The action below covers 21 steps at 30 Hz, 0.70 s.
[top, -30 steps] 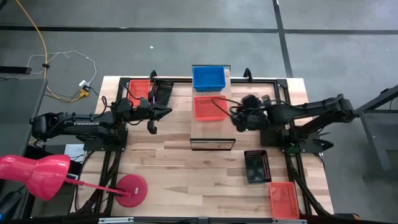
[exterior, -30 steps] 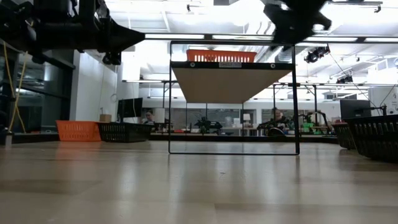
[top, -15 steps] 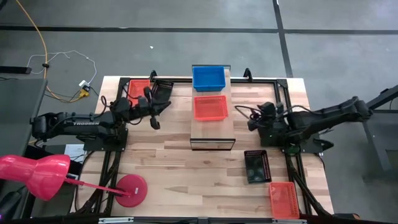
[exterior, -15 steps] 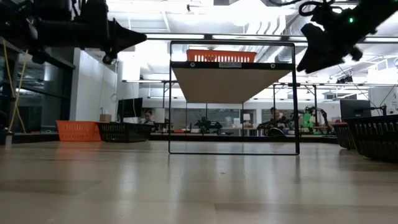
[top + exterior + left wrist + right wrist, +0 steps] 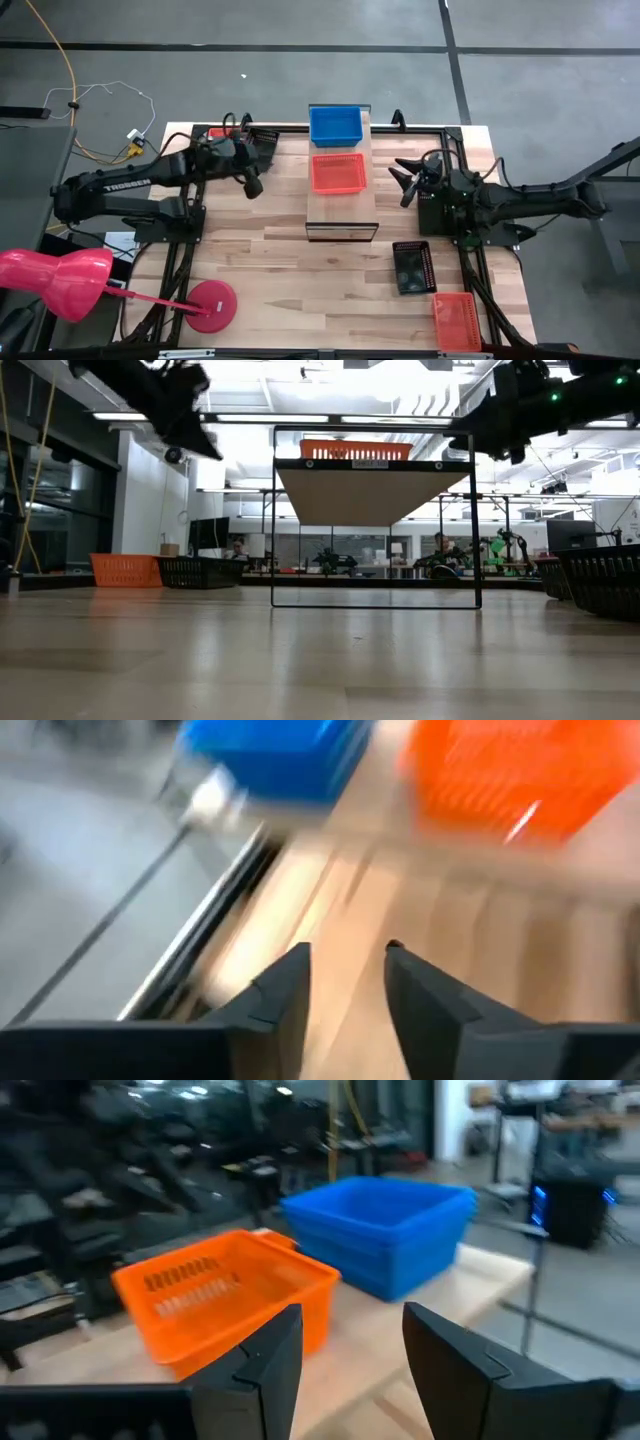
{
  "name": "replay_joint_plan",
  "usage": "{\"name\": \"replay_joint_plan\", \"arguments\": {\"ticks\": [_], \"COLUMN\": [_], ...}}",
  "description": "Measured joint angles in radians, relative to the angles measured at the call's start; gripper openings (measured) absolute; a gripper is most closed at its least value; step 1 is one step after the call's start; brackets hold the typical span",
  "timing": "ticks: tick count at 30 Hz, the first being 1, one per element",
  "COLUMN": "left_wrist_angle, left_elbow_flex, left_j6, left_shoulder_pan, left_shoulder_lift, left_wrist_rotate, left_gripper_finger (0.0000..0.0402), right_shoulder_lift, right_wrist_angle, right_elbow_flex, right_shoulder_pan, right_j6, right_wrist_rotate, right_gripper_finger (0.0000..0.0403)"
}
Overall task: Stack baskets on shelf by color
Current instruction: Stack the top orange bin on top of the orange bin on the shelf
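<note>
The shelf [image 5: 340, 212] stands mid-table. A blue basket [image 5: 335, 124] sits on its far end and a red-orange basket [image 5: 338, 172] on its middle; both also show in the right wrist view, blue basket [image 5: 385, 1230] and red-orange basket [image 5: 225, 1295]. My left gripper [image 5: 252, 187] hangs open in the air left of the shelf, slanting down, nothing between its fingers [image 5: 285, 995]. My right gripper [image 5: 402, 182] is open and level, right of the shelf, pointing at the red-orange basket without touching it.
A red-orange basket [image 5: 222, 140] and a black basket [image 5: 265, 145] sit at the table's far left, partly under my left arm. A black basket [image 5: 412, 266] and a red-orange basket [image 5: 457, 320] lie at the near right. A pink lamp [image 5: 60, 280] stands at the near left.
My right gripper has drawn back from the red-orange basket on the shelf toward the table's right edge, sinking and tipping from pointing down to level. My left arm has lifted, and its gripper has tipped from level to slanting down.
</note>
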Motion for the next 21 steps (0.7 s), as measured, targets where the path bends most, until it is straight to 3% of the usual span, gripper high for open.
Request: {"name": "replay_joint_plan", "arguments": {"ticks": [3, 8, 16, 21], "left_wrist_angle": [-0.212, -0.452, -0.513, -0.511], "left_elbow_flex": [0.018, 0.018, 0.019, 0.019], "left_j6": [-0.067, -0.203, -0.269, -0.259], "left_shoulder_pan": [0.001, 0.011, 0.125, 0.21], "left_shoulder_lift": [0.001, 0.015, 0.171, 0.307], "left_wrist_rotate": [-0.103, -0.122, -0.062, -0.09], "left_gripper_finger": [0.0151, 0.0187, 0.0205, 0.0206], "right_shoulder_lift": [0.001, 0.001, 0.001, 0.001], "right_wrist_angle": [0.078, 0.17, 0.194, 0.196], "right_elbow_flex": [-0.033, -0.083, -0.087, -0.087], "right_shoulder_pan": [-0.034, -0.086, -0.123, -0.123], "right_j6": [-0.04, -0.076, -0.085, -0.085], "right_wrist_rotate": [-0.076, -0.152, -0.25, -0.253], "right_gripper_finger": [0.0161, 0.0161, 0.0161, 0.0161]}}
